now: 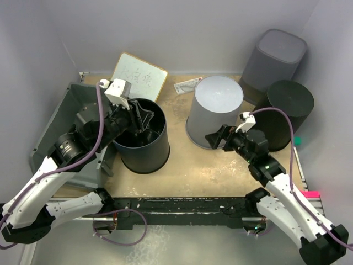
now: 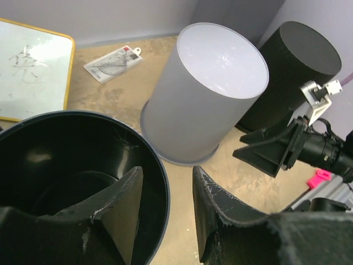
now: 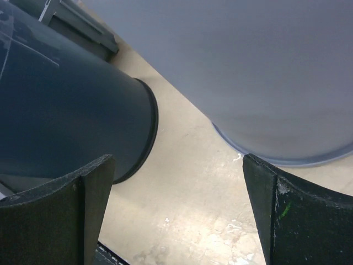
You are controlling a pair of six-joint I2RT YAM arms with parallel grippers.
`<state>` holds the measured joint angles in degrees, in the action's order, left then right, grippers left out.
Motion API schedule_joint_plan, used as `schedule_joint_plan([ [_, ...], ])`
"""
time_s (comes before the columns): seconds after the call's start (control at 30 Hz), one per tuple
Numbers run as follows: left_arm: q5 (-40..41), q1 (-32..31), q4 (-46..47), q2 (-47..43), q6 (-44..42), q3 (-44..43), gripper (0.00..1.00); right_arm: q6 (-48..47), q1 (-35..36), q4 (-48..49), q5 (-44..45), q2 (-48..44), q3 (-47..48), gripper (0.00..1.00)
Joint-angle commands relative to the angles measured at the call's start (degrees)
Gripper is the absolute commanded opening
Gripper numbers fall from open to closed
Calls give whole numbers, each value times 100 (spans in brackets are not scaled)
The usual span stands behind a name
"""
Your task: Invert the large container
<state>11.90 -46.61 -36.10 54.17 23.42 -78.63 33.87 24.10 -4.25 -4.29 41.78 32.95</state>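
The large container (image 1: 58,118), the upright black bucket, stands left of centre in the top view, partly hidden behind my left arm; its open end is up. It shows in both wrist views. My left gripper (image 1: 140,117) is open over the upright black bucket (image 1: 144,144). In the left wrist view the gripper (image 2: 165,190) straddles that bucket's rim (image 2: 160,182), one finger inside and one outside, not closed on it. My right gripper (image 1: 213,138) (image 3: 176,187) is open and empty, low by the foot of the upturned grey bucket (image 1: 216,107).
A whiteboard (image 1: 139,76) and a small card (image 1: 187,85) lie at the back. A tall dark-grey square bin (image 1: 274,55) and an upturned black bucket (image 1: 287,110) stand at the back right. A pink object (image 1: 310,194) sits at the right edge.
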Motion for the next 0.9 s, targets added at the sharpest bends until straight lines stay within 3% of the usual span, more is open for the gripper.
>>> schedule_joint_plan([
  [0.0,454,-2,223,5,44,-73,39,504,304,1383,142,288,-451,100],
  [0.17,647,3,-4,-35,81,-144,39,742,666,1750,1212,1536,159,100],
  [0.23,670,2,-35,-124,161,-111,39,1107,719,1465,2548,1909,529,100],
  [0.3,693,0,-42,-248,219,-43,39,2148,736,941,3802,2156,799,100],
  [0.37,755,3,-30,-372,278,43,39,2678,737,795,4469,2388,1022,100],
  [0.43,794,3,-65,-445,284,59,39,2751,737,625,4536,2664,1396,100],
  [0.6,891,2,-301,-510,217,-12,39,1840,956,604,3337,3242,1846,100],
  [0.73,861,3,-398,-508,200,-30,39,1758,1319,1032,3009,3240,1278,100],
  [0.87,801,4,-403,-469,205,-65,39,1754,1394,1636,3353,3292,775,100],
])
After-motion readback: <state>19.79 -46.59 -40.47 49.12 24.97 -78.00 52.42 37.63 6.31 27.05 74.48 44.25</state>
